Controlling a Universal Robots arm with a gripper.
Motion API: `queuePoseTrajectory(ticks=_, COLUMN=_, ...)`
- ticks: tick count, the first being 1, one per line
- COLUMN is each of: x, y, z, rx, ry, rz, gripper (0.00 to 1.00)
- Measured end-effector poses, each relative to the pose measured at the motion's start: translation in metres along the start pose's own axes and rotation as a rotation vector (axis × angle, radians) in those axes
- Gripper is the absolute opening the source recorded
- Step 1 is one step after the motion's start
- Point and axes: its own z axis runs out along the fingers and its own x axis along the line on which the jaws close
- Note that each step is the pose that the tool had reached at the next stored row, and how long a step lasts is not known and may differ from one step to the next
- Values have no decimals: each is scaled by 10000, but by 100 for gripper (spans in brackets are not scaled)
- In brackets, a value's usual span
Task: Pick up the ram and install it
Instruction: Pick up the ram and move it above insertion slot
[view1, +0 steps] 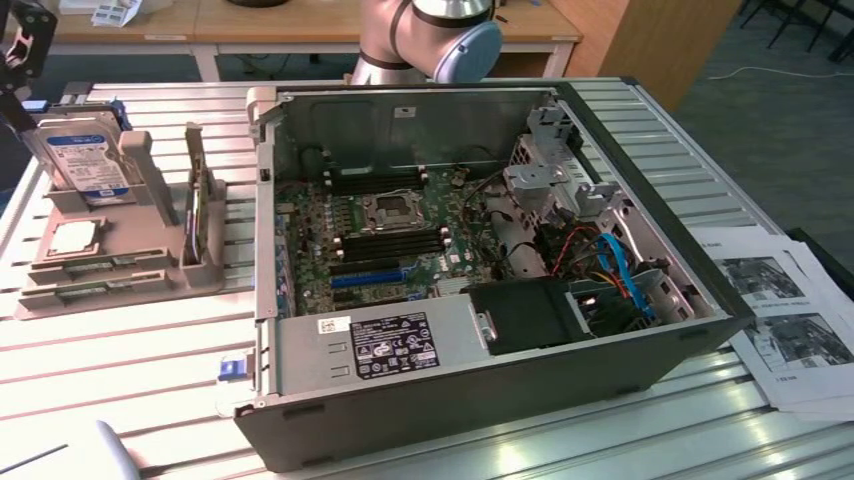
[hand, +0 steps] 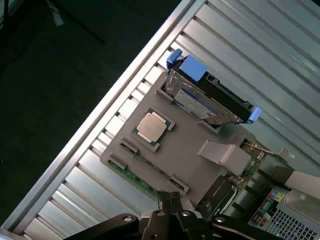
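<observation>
wrist view: the closed end effector (hand: 170, 201) hangs well away from the ram (hand: 131, 175) in its grey holder (hand: 185, 150); light, stiff, fragile, probably best pinched across its long edges.

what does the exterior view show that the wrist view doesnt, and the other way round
Exterior view: the open computer case with its motherboard, and printed sheets at the exterior view's right. Wrist view: the shut gripper well away from the ram, and dark floor past the slatted table's rim. Both: the grey parts holder carrying the hard drive and CPU.
</observation>
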Motion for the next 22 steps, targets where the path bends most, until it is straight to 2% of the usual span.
queuePoseTrajectory(ticks=8, x=0, y=0, z=0, rx=-27, ry=52, rz=-1142, gripper=10)
queuePoseTrajectory(ticks=10, x=0, y=0, z=0, rx=-40, ry=76, rz=-1659, gripper=10)
queuePoseTrajectory(ticks=22, x=0, y=0, z=0, rx=-85, ry=160, rz=-3482, gripper=10)
